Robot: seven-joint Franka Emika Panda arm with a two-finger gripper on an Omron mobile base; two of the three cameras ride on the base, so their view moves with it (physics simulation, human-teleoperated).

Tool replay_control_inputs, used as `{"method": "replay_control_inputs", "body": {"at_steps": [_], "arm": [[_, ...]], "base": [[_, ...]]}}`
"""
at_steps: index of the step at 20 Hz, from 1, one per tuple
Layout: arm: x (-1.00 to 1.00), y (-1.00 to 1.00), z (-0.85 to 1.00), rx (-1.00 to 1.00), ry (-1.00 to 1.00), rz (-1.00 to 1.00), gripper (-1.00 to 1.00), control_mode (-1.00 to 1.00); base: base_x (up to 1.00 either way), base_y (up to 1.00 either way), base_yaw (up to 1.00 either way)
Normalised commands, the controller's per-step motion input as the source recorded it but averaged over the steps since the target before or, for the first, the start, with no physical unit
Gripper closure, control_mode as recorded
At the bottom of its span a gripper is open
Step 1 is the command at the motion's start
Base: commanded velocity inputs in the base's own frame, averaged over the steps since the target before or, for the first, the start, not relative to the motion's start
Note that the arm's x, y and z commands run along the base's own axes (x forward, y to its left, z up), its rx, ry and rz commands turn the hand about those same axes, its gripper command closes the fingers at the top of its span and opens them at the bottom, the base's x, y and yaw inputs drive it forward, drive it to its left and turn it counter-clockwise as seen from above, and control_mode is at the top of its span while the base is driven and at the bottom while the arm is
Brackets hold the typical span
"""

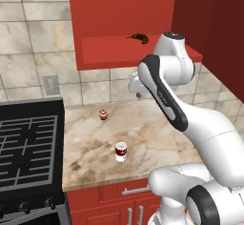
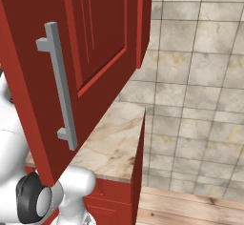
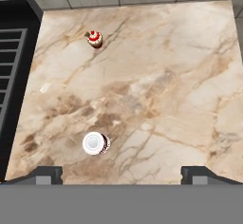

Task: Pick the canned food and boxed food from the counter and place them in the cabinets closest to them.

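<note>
Spread wide, the two-finger gripper (image 3: 121, 173) hovers above the small white red-banded silvery-topped can (image 3: 95, 143); rigid, probably slippery, best pinched across its round sides.

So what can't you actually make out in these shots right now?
- Cabinet interior: cut off by the top edge in the left base view; its shelf holds a small brown item too small to identify.
- Counter: largely hidden behind the open cabinet door in the right base view.
- Can label: hand view shows just its top.
- Gripper: only fingertips show, spread wide.
</note>
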Motion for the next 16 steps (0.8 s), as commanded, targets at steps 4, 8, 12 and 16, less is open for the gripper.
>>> {"method": "replay_control_inputs", "body": {"at_steps": [4,8,12,16], "arm": [[-0.07,0.28,0.00,0.02,0.00,0.00,-1.00,-1.00],[-0.08,0.29,0.00,0.01,0.00,0.00,-1.00,-1.00],[-0.06,0.27,0.00,0.00,0.00,0.00,-1.00,-1.00],[-0.03,0.22,0.00,0.00,0.00,0.00,-1.00,-1.00]], "base": [[0.00,0.00,0.00],[0.00,0.00,0.00],[0.00,0.00,0.00],[0.00,0.00,0.00]]}}
